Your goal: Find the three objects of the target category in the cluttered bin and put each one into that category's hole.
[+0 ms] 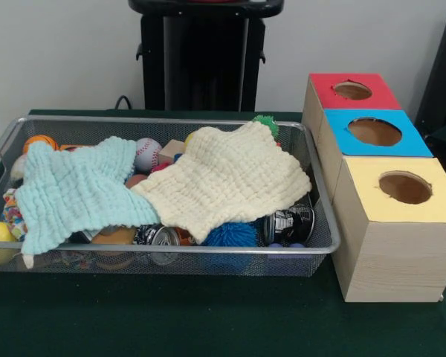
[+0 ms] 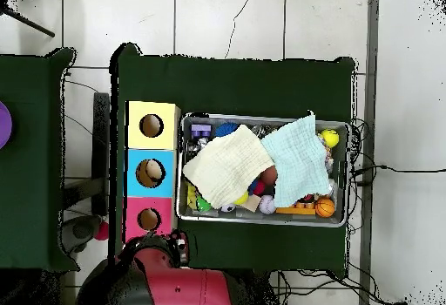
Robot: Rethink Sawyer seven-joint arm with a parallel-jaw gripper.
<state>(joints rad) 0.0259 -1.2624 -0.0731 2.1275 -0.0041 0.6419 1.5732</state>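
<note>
mesh bin (image 1: 312,249) (cloth-covered), arm (image 2: 174,284) drawn back

Pedestal (image 1: 203,56): black column, flat black plate on top, pale vertical strip down its front. Overhead: arm (image 2: 174,282) is rounded glossy red housing with black joint sections. Gripper not visible.

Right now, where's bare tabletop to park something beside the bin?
The green table is bare along the bin's camera-side rim in the front view. The bin is crowded under two cloths; the three wooden boxes sit close beside one end.
</note>
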